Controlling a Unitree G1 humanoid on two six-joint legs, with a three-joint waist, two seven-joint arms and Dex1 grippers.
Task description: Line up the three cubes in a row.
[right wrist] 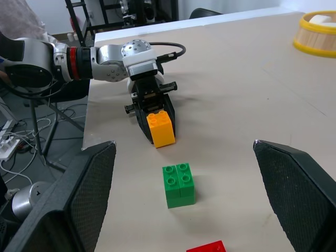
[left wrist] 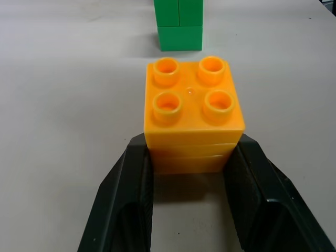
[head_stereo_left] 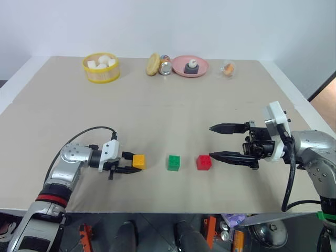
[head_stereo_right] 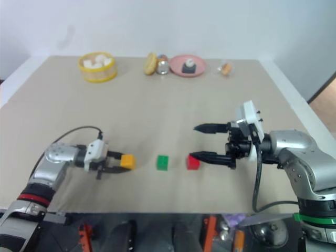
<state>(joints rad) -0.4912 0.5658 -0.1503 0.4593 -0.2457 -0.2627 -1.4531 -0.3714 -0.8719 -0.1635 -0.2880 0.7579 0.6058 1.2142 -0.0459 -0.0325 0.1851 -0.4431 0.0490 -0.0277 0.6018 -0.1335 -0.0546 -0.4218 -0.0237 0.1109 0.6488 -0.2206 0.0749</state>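
The three cubes stand in a row near the table's front edge: orange-yellow (head_stereo_left: 139, 161) on the left, green (head_stereo_left: 174, 163) in the middle, red (head_stereo_left: 203, 162) on the right. My left gripper (head_stereo_left: 135, 162) is shut on the orange-yellow cube (left wrist: 191, 105), a black finger (left wrist: 131, 194) pressed against each side, and the cube rests on the table. The green cube (left wrist: 178, 26) sits just beyond it. My right gripper (head_stereo_left: 210, 141) is open, pointing left. Its lower fingertip lies just right of the red cube, apart from it, with nothing between the fingers.
At the table's far edge stand a yellow round basket (head_stereo_left: 101, 75) with white lumps, a tan round item (head_stereo_left: 153, 64), a small can (head_stereo_left: 165, 66), a pink plate (head_stereo_left: 178, 71) with a dark item on it, and a small wrapped item (head_stereo_left: 228, 69). The tan table (head_stereo_left: 157, 105) spreads between them and the cubes.
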